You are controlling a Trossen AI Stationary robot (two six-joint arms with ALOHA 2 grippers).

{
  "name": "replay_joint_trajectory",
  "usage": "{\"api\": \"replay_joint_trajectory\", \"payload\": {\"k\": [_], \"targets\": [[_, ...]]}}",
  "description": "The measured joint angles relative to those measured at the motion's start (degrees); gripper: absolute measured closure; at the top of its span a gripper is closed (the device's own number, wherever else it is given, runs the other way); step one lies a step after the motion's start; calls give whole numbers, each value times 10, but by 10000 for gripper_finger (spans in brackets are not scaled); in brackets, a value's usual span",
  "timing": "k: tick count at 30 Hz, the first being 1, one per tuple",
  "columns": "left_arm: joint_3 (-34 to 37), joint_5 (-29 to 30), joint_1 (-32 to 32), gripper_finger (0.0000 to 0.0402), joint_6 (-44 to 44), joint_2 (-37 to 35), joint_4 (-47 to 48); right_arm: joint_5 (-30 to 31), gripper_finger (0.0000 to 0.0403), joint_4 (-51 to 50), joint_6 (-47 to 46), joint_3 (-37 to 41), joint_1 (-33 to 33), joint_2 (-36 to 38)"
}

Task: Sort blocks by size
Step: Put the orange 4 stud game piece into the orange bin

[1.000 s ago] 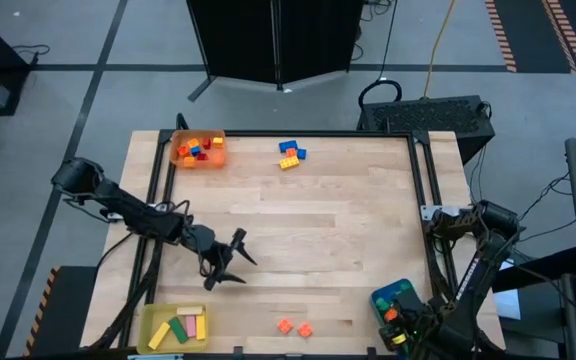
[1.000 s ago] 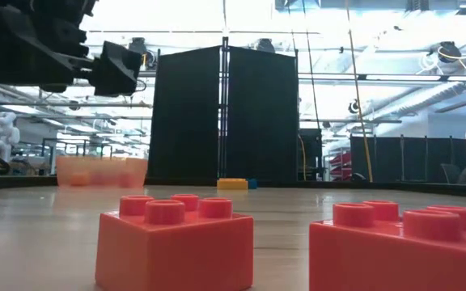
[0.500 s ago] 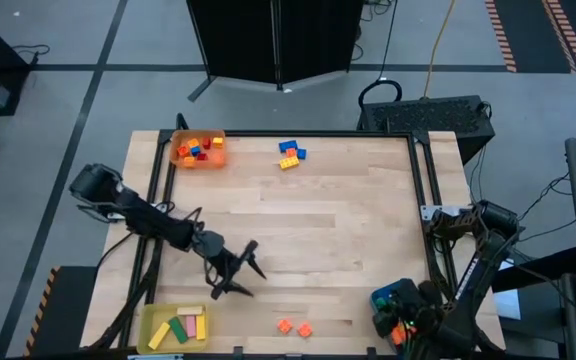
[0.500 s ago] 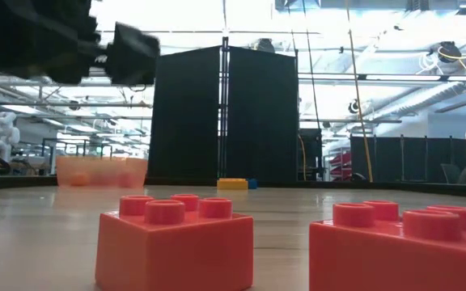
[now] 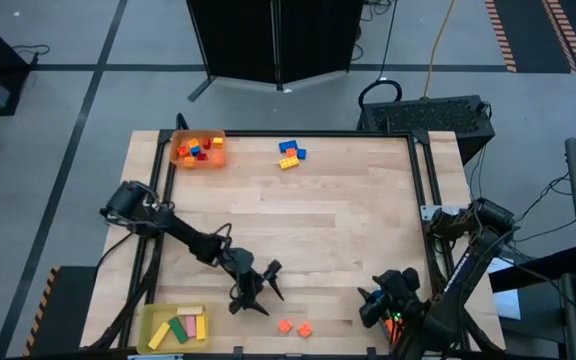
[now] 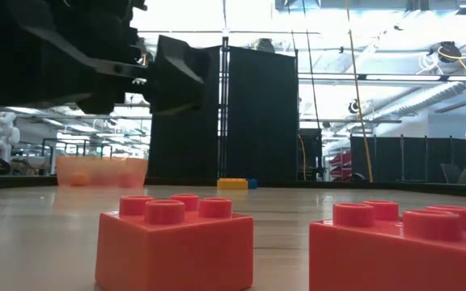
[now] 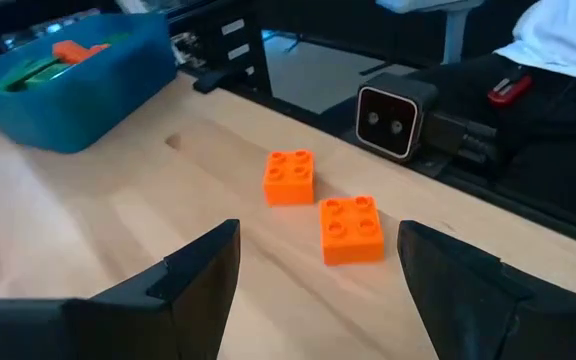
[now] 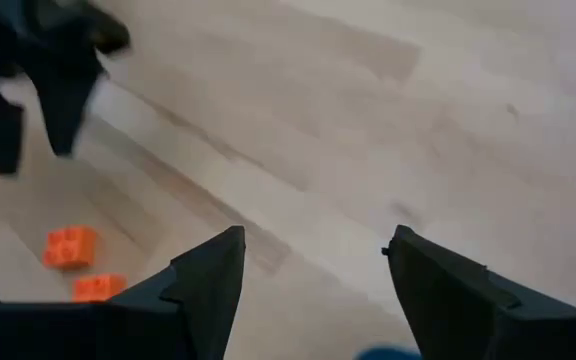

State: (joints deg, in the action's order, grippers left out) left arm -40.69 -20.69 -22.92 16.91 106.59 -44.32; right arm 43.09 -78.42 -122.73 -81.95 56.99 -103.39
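Observation:
Two small orange blocks (image 5: 284,326) (image 5: 305,329) lie flat, studs up, near the table's front edge; the left wrist view shows them as block (image 7: 289,177) and block (image 7: 351,229). My left gripper (image 5: 260,298) hovers open just left of and behind them, slanting down toward them, with nothing between its fingers. At the near right, my right gripper (image 5: 371,305) stands open and holds nothing, above the table beside the blue tray (image 7: 68,80). More blocks (image 5: 290,153) lie at the far edge.
An orange tray (image 5: 198,150) with small blocks stands at the far left corner. At the near left corner is a yellow tray (image 5: 175,327) with long blocks. The blue tray holds green and orange blocks. The low camera (image 7: 393,120) sits at the front edge. Bare wood fills the middle.
My left gripper has swept from the table's left side toward the near edge and the right, sinking and tipping down toward the two orange blocks. My right gripper has swung off the blue tray toward the table's middle. No block has moved.

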Motion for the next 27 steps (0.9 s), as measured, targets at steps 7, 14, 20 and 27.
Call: {"api": "replay_joint_trajectory", "payload": {"k": [7, 14, 20, 27], "targets": [[-60, -33, 0, 130, -13, 68, -3, 52, 165, -1, 17, 0, -20, 0], [-74, -30, -18, 130, -44, 88, -3, 51, 165, 32, 81, 0, -41, 0], [-81, 47, -53, 130, -24, 110, -7, 54, 165, 83, 136, 0, -55, 0], [-104, 76, -56, 130, -29, 123, 0, 68, 165, 151, 205, 0, -67, 0]]}}
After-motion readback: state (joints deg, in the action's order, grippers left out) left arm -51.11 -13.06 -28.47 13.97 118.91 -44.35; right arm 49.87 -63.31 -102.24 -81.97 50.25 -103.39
